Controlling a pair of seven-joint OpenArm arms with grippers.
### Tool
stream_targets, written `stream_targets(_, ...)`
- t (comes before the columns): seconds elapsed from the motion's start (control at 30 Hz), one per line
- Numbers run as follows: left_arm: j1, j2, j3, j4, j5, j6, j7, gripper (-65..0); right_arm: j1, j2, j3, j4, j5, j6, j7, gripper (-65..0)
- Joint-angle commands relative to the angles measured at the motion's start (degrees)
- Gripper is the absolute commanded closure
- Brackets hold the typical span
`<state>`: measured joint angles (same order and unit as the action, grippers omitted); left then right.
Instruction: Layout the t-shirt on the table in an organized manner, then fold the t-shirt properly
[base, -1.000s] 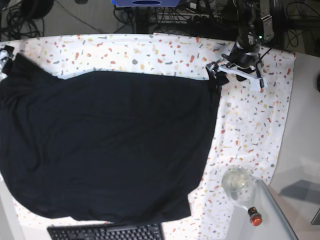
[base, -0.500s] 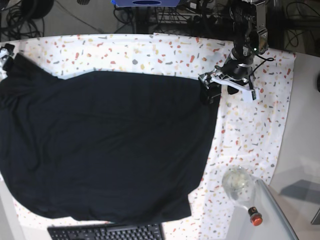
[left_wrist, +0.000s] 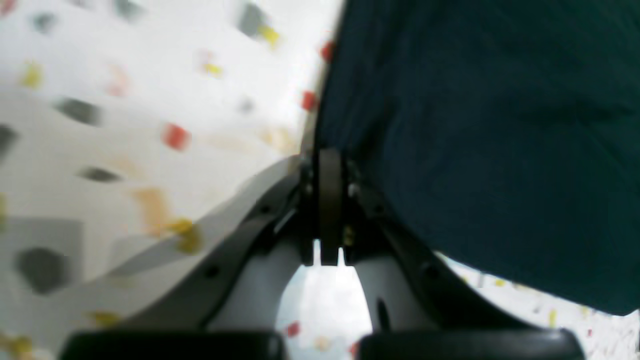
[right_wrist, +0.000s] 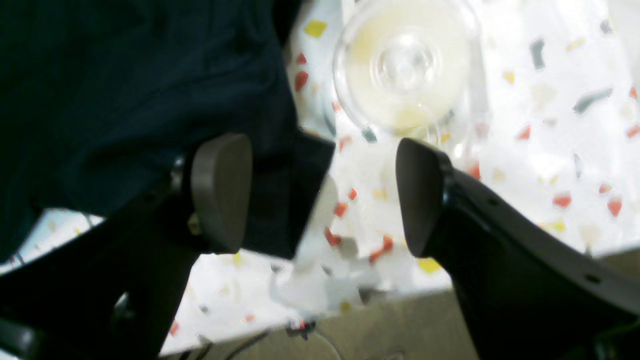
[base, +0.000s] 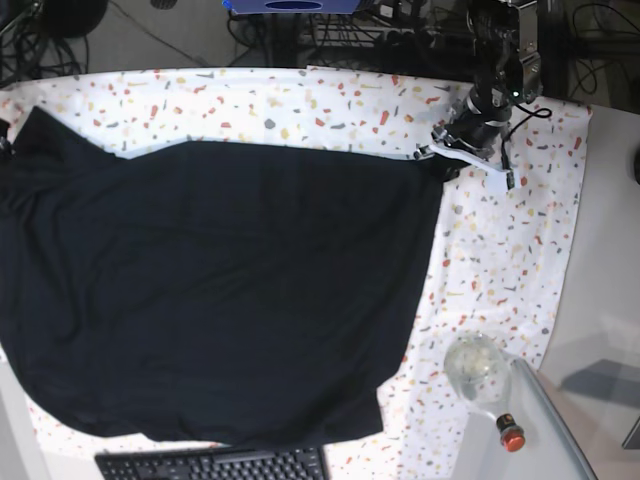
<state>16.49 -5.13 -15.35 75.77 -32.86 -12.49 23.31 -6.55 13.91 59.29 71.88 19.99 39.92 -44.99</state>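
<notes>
The black t-shirt (base: 210, 290) lies spread over most of the speckled table (base: 500, 240). In the base view my left gripper (base: 443, 152) sits at the shirt's far right corner. The left wrist view shows its fingers (left_wrist: 320, 200) pressed together, with the t-shirt (left_wrist: 475, 140) edge running into their tips. My right gripper (right_wrist: 322, 195) is open. A corner of the t-shirt (right_wrist: 150, 90) hangs between its pads, close to the left pad (right_wrist: 220, 192). In the base view the right gripper is off the left edge.
A clear glass jar (base: 478, 365) and a small red-capped item (base: 510, 435) stand at the front right, and a clear round container (right_wrist: 405, 65) shows just beyond my right gripper. A black keyboard (base: 210, 465) lies at the front edge. A grey side surface (base: 610, 250) borders the right.
My left gripper went from open to shut at the shirt's far right corner and shifted slightly toward the back right. The right gripper slid out of the base view at the left edge.
</notes>
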Motion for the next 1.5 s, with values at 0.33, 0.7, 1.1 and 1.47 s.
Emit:
stream_targets(0.33,0.96,-0.02,-0.16,1.29,-0.06,-0.48,-0.76,0.0,1.67,2.84,-7.9,-3.44,0.89,0.08,1.87,-42.3)
stream_targets(0.7,2.01,-1.25,-0.07,1.38,-0.06,-0.48,-0.76,0.0,0.17,2.66,-8.34,-4.23,0.89,0.08,4.6,-2.9)
stream_targets(1.1,8.7,-2.04,-0.6,12.72,-0.06,-0.21,-0.76,0.0,-5.54,-0.68,-7.81,9.31,1.24,0.08,-5.43,0.0)
stream_targets(1.47,17.31,-3.62,-0.25,20.45,-0.06,4.45,-0.85,0.0,-9.59,-4.37,-8.17,22.58,0.89,0.08,-12.81,0.0)
